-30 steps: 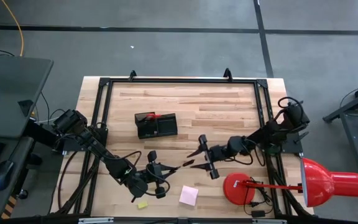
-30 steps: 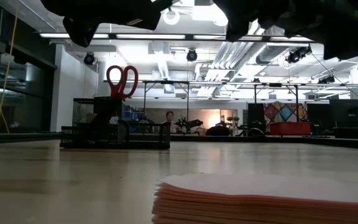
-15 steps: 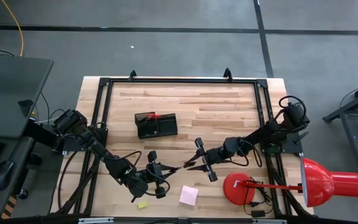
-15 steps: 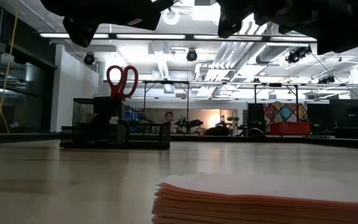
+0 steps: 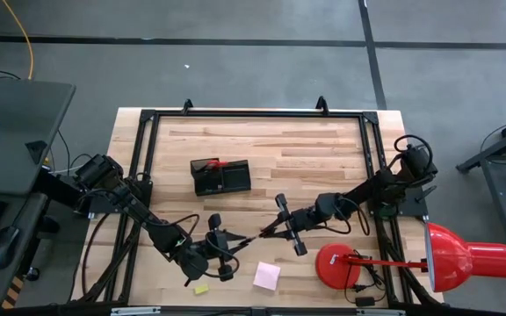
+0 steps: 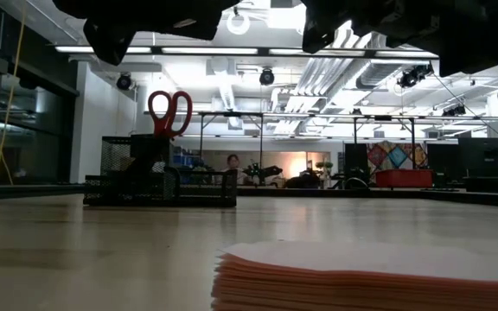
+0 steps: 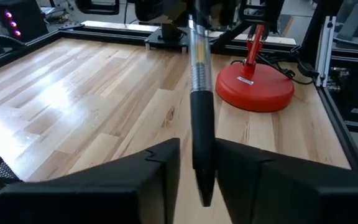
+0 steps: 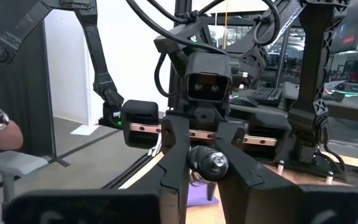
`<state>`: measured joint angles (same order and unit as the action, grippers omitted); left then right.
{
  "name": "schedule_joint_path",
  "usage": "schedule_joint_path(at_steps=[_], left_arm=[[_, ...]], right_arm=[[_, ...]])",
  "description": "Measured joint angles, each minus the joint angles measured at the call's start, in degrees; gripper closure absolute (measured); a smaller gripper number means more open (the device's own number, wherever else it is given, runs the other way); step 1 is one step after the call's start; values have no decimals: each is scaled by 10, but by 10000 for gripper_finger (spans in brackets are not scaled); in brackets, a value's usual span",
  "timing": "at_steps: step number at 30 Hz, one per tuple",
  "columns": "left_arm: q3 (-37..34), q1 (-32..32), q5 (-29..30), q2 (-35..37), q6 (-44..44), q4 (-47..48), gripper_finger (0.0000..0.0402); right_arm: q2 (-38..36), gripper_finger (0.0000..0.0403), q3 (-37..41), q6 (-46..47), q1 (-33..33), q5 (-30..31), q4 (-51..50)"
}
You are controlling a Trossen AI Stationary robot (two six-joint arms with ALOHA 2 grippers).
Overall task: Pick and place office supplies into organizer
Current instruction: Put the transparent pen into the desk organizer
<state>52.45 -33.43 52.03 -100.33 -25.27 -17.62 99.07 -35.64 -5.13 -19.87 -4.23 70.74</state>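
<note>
**Dark slim pen (image 7: pixel 202 124) mid-handover: watch for a drop**

You have the pen off the tabletop (image 5: pixel 306 149), bridged between both arms near the front of the work area. It is well apart from the small black mesh organizer (image 5: pixel 220 176), where the red-handled scissors (image 6: pixel 170 111) already stand upright.

The right gripper (image 5: pixel 269 232) has its jaws closed narrow on one end of the pen. The left gripper (image 5: pixel 235 239) flanks the other end closely, but you cannot tell from these views whether it is actually pinching or merely bracketing it.

- **Drop:** the right hold sits at the very tip. If the left side lets go before that hold is firm, the pen may pivot down and fall.
- **Roll:** once on the wood, the pen could roll toward the pink square note pad (image 5: pixel 266 276) or the red round lamp base (image 5: pixel 339 265).
- **Twist:** if both arms pull apart while each is clamped, the pen could twist or snap free.
- **Tilt:** a pen held tilted will likely catch the organizer's rim instead of dropping into a compartment.
</note>
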Motion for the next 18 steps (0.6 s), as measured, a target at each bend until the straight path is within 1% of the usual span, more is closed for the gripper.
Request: schedule_joint_path(at_steps=[3, 6, 9, 15, 18], left_arm=[[0, 0, 1, 0, -5, 27, 293], [0, 0, 1, 0, -19, 56, 269], [0, 0, 1, 0, -43, 108, 245], [0, -4, 3, 0, -129, 199, 203], [0, -16, -5, 0, -190, 251, 187]], right_arm=[[0, 350, 0, -1, 0, 2, -8], [0, 358, 0, -1, 0, 4, -12], [0, 363, 0, -1, 0, 21, -16], [0, 351, 0, -11, 3, 43, -24], [0, 353, 0, -11, 15, 46, -24]])
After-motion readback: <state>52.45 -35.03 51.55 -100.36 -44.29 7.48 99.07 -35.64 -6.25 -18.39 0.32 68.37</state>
